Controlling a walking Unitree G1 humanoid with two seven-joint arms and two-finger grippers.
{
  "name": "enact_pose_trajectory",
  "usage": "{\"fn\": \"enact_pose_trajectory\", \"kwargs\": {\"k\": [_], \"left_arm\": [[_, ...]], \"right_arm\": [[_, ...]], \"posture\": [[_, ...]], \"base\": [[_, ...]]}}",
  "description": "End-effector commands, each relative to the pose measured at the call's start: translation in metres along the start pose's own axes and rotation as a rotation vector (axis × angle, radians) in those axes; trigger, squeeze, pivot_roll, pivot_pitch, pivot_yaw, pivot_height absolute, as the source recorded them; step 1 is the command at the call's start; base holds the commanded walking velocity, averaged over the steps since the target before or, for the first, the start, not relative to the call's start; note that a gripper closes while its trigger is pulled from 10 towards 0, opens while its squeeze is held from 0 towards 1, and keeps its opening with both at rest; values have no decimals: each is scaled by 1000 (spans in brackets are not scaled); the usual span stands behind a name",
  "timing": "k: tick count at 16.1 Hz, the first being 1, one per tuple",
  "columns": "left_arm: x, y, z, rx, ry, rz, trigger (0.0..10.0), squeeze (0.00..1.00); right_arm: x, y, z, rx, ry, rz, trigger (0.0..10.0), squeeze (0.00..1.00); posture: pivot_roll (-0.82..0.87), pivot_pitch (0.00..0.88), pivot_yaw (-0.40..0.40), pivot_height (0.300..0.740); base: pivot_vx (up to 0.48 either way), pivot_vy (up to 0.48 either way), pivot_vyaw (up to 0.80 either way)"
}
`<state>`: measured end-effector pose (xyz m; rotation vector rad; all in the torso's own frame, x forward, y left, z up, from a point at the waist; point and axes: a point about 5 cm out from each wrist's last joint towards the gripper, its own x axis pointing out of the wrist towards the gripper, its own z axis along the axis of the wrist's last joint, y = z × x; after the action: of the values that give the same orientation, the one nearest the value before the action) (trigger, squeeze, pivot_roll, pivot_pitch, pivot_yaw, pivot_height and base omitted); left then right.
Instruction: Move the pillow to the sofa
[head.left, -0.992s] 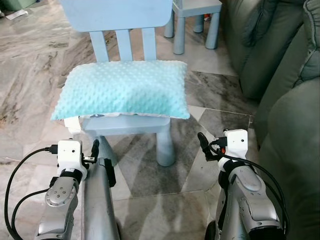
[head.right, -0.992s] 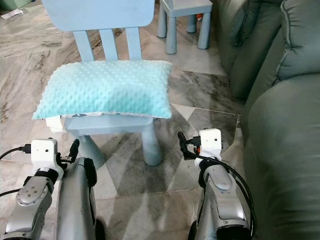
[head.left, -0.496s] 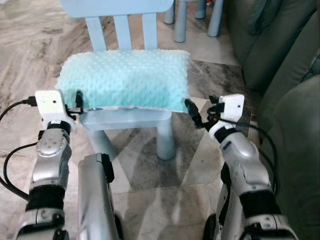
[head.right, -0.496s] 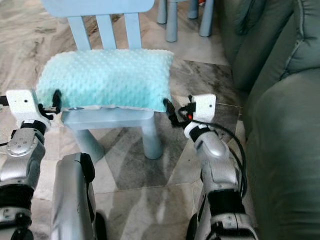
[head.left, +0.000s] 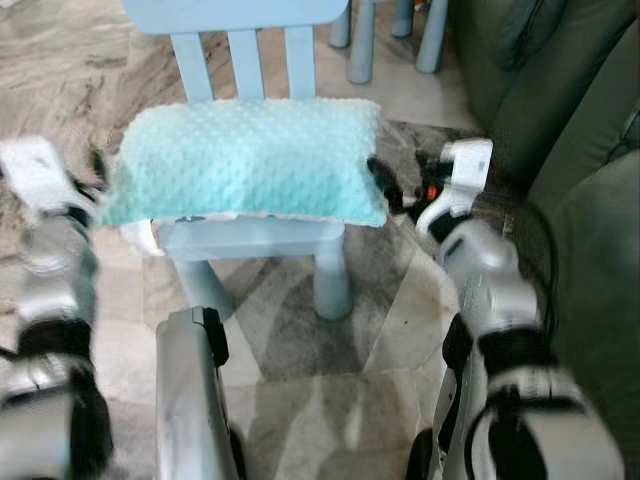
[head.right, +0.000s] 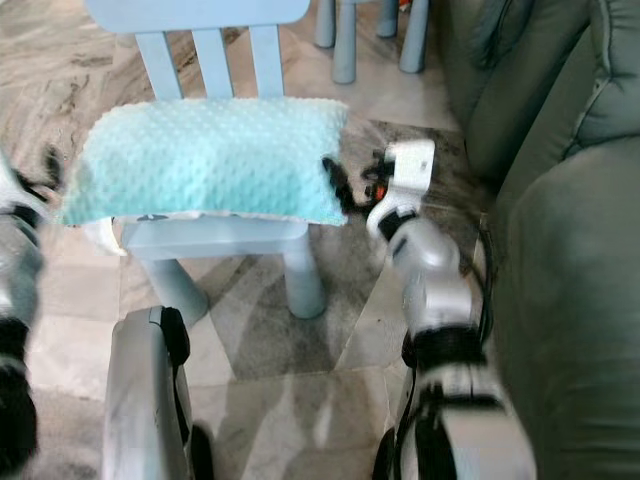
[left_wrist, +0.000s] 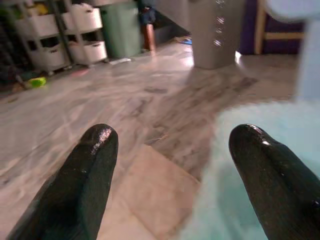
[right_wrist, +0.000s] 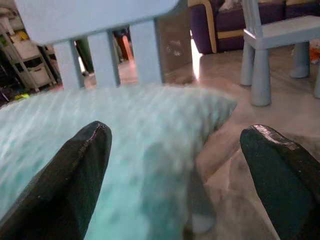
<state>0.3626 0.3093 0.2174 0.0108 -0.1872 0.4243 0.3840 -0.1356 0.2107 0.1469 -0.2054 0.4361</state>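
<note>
Nearest to me, my two silver arms rise on either side of the small light-blue plastic chair (head.left: 250, 240). My left gripper (left_wrist: 172, 160) is released, its two black fingers spread wide; it sits off the left end of the chair seat, with the turquoise edge showing just beyond one finger. I cannot tell if it touches. My right gripper (right_wrist: 175, 165) is also released, fingers wide apart, aimed at the right end of the soft turquoise dotted rectangular pillow (head.left: 245, 160), just beside it. The arm itself is blurred.

The pillow lies flat across the chair seat, overhanging the seat's left and right edges, its back edge against the chair's slats.

Right of the chair stands the grey-green upholstered sofa (head.right: 560, 260). Beyond the chair, a second light-blue plastic piece (right_wrist: 280, 35) stands on the marbled tile floor (head.left: 70, 80).
</note>
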Motion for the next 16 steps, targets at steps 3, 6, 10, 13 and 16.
{"fn": "enact_pose_trajectory", "kwargs": {"k": [3, 6, 10, 13, 16], "left_arm": [[10, 22, 2, -54, 73, 37, 10000, 0], [18, 19, 7, -166, 117, 15, 10000, 0], [24, 12, 13, -302, 169, -15, 10000, 0], [26, 3, 13, -395, 213, -59, 10000, 0], [26, -23, 13, -576, 278, -171, 10000, 0]], "right_arm": [[15, -9, 16, 56, -3, 38, 10000, 0], [24, -5, 16, 115, 35, 100, 10000, 0], [36, 11, 12, 120, 85, 169, 10000, 0], [42, 23, 7, 133, 107, 184, 10000, 0], [46, 37, 0, 168, 136, 230, 10000, 0]], "posture": [[-9, 258, 47, 306], [6, 306, 47, 306], [15, 347, 52, 306], [20, 372, 59, 306], [23, 390, 63, 306]], "base": [[0, 0, 0], [0, 0, 0], [0, 0, 0], [0, 0, 0], [0, 0, 0]]}}
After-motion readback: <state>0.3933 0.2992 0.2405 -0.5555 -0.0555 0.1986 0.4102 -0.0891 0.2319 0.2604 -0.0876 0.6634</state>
